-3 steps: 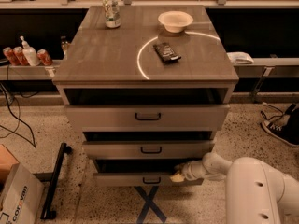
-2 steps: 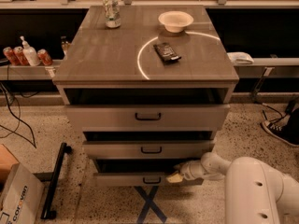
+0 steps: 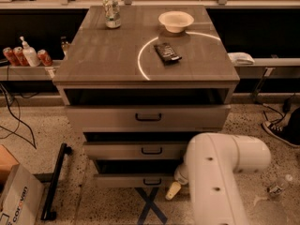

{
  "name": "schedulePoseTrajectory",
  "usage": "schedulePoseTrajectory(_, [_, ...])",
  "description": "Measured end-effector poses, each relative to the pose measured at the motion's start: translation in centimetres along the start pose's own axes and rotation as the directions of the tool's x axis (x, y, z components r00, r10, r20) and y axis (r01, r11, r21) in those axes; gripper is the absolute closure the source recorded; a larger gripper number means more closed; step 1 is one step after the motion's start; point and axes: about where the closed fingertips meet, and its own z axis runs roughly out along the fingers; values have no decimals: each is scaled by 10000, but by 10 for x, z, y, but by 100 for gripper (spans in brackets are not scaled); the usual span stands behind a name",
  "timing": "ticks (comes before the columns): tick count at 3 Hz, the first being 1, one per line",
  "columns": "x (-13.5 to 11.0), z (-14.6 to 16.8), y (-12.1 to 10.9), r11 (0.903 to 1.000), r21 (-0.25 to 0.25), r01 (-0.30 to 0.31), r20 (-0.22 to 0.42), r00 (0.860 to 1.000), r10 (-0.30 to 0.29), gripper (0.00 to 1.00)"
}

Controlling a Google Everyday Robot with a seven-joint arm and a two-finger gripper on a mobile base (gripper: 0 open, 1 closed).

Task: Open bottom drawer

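Note:
The bottom drawer (image 3: 126, 180) is the lowest of the cabinet's three grey-beige drawers. Its small black handle (image 3: 152, 182) sits at the middle of the front, and a dark gap shows above the front. My gripper (image 3: 173, 190) hangs just right of that handle, low in front of the drawer's right part, with a cream tip pointing down-left. My white arm (image 3: 220, 172) fills the lower right and hides the right ends of the bottom drawer and the middle drawer (image 3: 136, 150). The top drawer (image 3: 148, 117) is in full view.
On the cabinet top stand a can (image 3: 111, 11), a white bowl (image 3: 176, 20) and a black flat object (image 3: 167, 52). A cardboard box (image 3: 16, 198) and a black bar (image 3: 55, 182) lie at the left on the floor. A blue tape cross (image 3: 149, 205) marks the floor under the drawer. A shoe (image 3: 283, 128) lies at the right.
My arm has swung left and closer to the camera and now covers more of the lower drawers' right side. The gripper has dropped slightly down-left. The drawers look unchanged.

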Motion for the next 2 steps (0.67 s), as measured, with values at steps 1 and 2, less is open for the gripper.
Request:
schedulePoseTrajectory(1, [12,8,12,9985,-245,495,-1311,9900,-523,19])
schedulePoseTrajectory(2, [11,5,13,9985,-245,495,-1310,9900,-523,42])
